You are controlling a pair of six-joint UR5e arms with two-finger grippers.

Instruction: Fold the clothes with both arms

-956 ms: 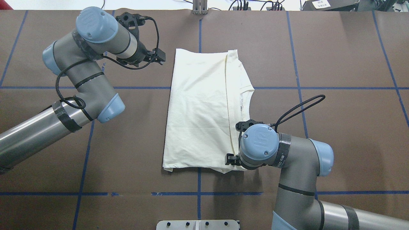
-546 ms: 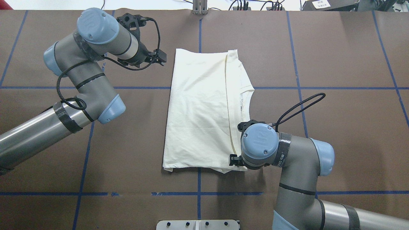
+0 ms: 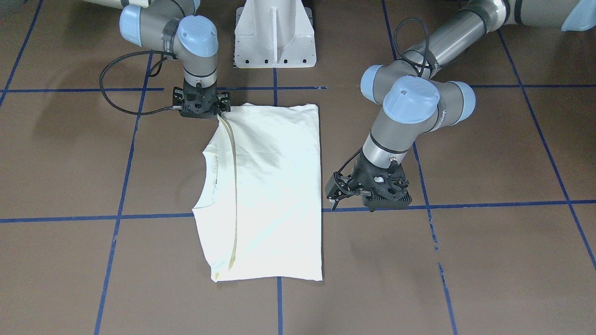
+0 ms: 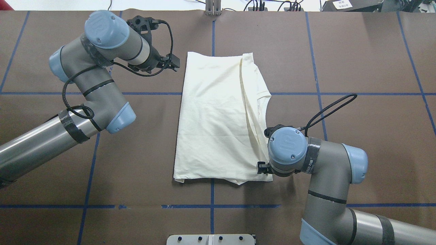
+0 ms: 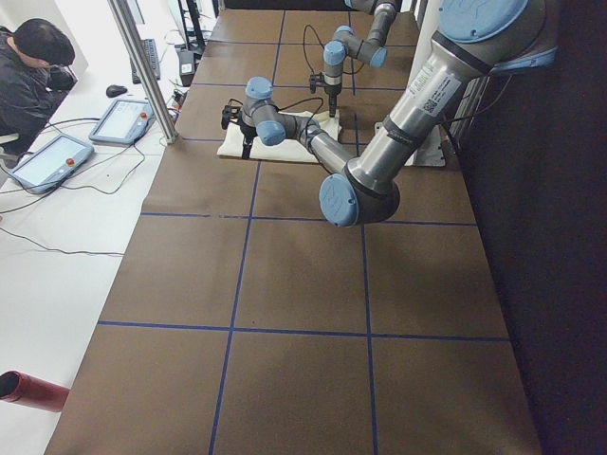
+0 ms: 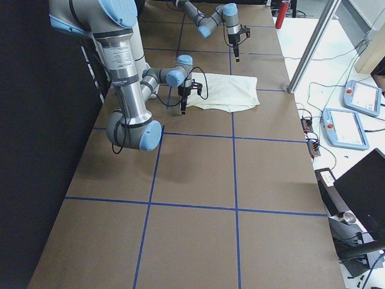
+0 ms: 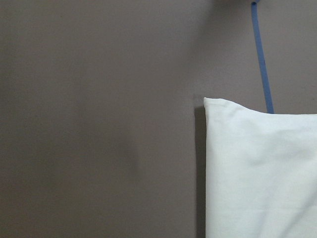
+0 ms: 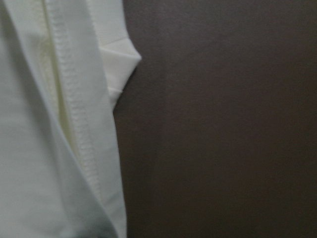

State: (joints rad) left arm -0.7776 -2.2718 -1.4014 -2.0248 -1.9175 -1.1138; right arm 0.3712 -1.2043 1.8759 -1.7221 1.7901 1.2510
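The cream-white T-shirt (image 4: 214, 119) lies folded in the middle of the brown table with its plain side up; the cat print and lettering are hidden. It also shows in the front view (image 3: 274, 186). My right gripper (image 4: 264, 168) stands on the shirt's near right corner (image 3: 219, 115), its fingers hidden under the wrist; the hem edge follows it, but it is open. My left gripper (image 4: 170, 63) hovers just left of the shirt's far left corner (image 7: 213, 106), not touching. I cannot tell whether the left gripper (image 3: 372, 197) is open or shut.
Blue tape lines (image 4: 316, 93) grid the table. The white pedestal base (image 3: 274, 32) stands at the near edge, behind the shirt's near hem. An operator (image 5: 38, 66), control tablets (image 5: 57, 156) and a metal post (image 5: 142, 66) stand beyond the far edge.
My right gripper has moved right and dragged the top layer's hem edge with it, slanting the fold line. My left gripper has shifted slightly right toward the shirt's far left corner.
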